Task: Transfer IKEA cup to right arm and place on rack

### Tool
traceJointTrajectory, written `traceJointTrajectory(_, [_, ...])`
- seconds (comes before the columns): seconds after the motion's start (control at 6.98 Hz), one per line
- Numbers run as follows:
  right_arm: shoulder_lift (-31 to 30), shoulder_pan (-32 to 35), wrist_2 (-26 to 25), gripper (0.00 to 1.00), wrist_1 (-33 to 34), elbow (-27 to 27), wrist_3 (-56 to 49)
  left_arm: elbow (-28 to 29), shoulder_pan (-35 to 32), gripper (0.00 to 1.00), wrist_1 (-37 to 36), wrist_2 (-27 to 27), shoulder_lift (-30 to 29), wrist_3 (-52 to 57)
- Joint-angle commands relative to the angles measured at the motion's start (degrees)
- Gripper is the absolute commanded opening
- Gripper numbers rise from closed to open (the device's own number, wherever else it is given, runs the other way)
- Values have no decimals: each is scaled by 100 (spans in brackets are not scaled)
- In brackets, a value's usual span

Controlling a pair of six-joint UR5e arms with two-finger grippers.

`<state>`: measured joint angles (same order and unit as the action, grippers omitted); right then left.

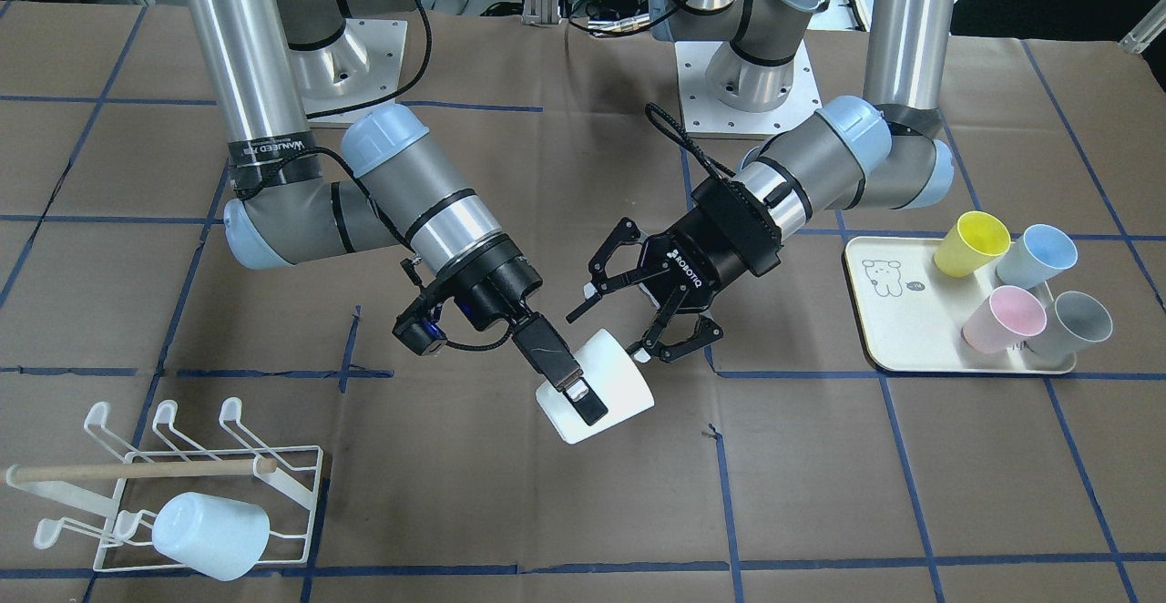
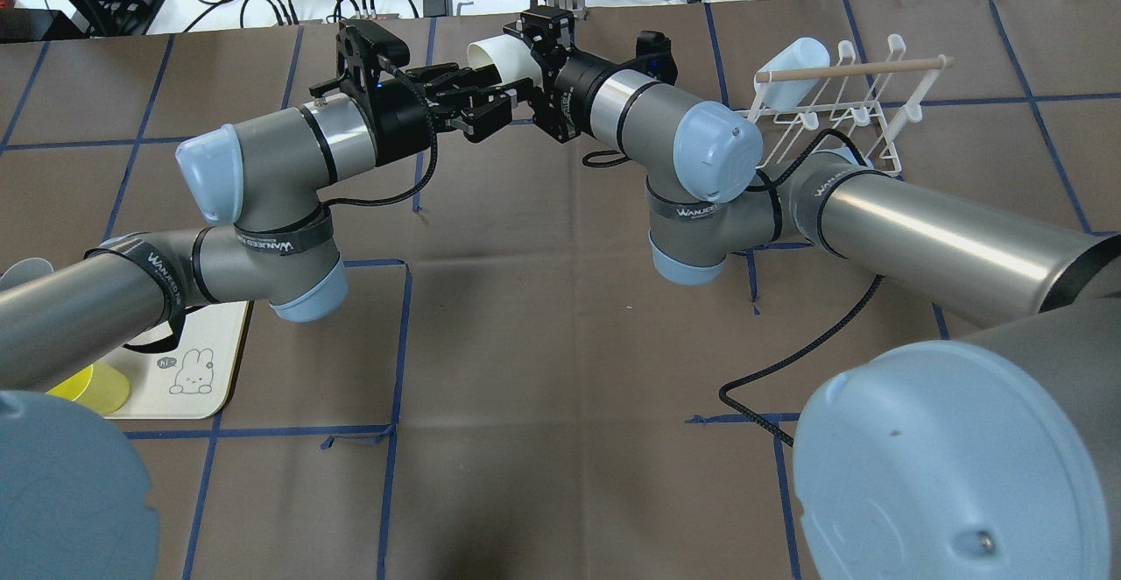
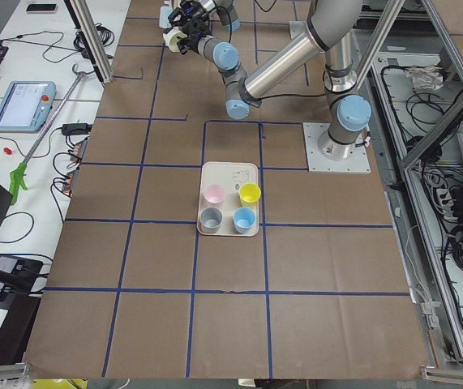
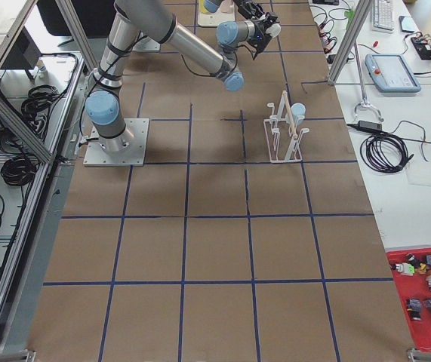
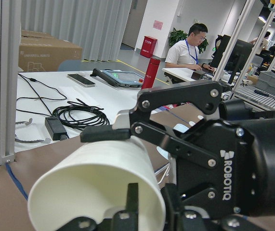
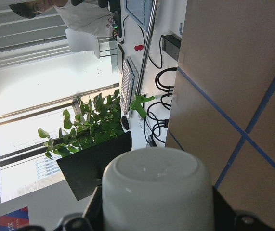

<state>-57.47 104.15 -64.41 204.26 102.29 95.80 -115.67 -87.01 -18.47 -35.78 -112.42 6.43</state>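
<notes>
A white cup (image 1: 621, 377) hangs on its side above the table's middle. My left gripper is opening at its rim, with one finger inside the mouth and one outside. My right gripper is part-closed, and its fingers hold the cup's base end. From overhead the cup (image 2: 490, 56) shows between the left gripper (image 2: 477, 98) and the right gripper (image 2: 525, 47). The cup's mouth (image 5: 96, 192) and its base (image 6: 156, 187) fill the wrist views. The white wire rack (image 1: 137, 471) stands on the right arm's side and shows overhead too (image 2: 841, 107).
A pale blue cup (image 1: 211, 535) hangs on the rack's near prong. A cream tray (image 1: 897, 330) on the left arm's side holds several cups standing upright, yellow (image 1: 973, 243), blue (image 1: 1037, 255), pink (image 1: 1005, 319) and grey (image 1: 1079, 322). Brown paper with blue tape lines covers the table.
</notes>
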Motion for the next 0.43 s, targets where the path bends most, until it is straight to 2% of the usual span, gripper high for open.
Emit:
traceJointTrajectory(0.0, [-1,0,7,53,8,1,0,-8,0,98,1,10,36,-142])
traceJointTrajectory(0.29, [-9,-9,25,52,9,-25,-9,-78,104,98,19,79,167,-142])
